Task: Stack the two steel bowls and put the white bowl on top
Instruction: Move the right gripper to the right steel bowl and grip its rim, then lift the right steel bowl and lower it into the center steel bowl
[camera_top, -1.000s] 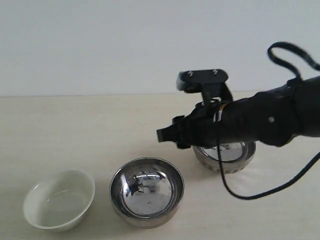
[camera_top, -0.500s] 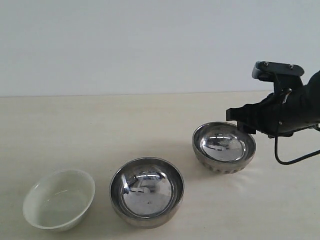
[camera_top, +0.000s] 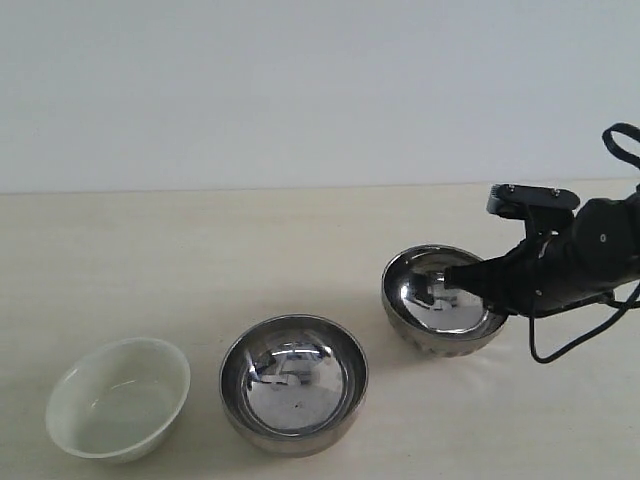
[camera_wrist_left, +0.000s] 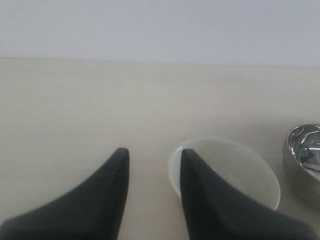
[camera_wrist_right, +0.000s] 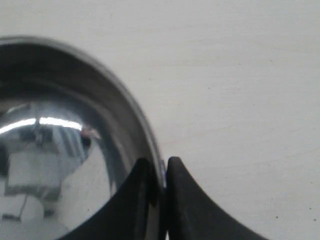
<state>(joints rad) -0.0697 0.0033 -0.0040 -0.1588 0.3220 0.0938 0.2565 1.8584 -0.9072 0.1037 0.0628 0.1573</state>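
Note:
A ribbed steel bowl (camera_top: 432, 305) sits at the right of the table, tilted a little. My right gripper (camera_top: 487, 283) is shut on its right rim, one finger inside and one outside; the right wrist view shows the rim (camera_wrist_right: 145, 130) pinched between the right gripper (camera_wrist_right: 160, 167) fingers. A second steel bowl (camera_top: 294, 383) rests at front centre. The white bowl (camera_top: 120, 398) stands at front left. In the left wrist view my left gripper (camera_wrist_left: 152, 155) is open with bare table between its fingers, the white bowl (camera_wrist_left: 235, 167) just beyond one finger and a steel bowl (camera_wrist_left: 305, 157) at the edge.
The pale wooden table (camera_top: 200, 250) runs back to a plain white wall. The right arm's black cable (camera_top: 575, 340) hangs in a loop beside the ribbed bowl.
The right arm drew back to the right from over the ribbed bowl, then came down and closed on its right rim. The bowl now sits slightly tilted.

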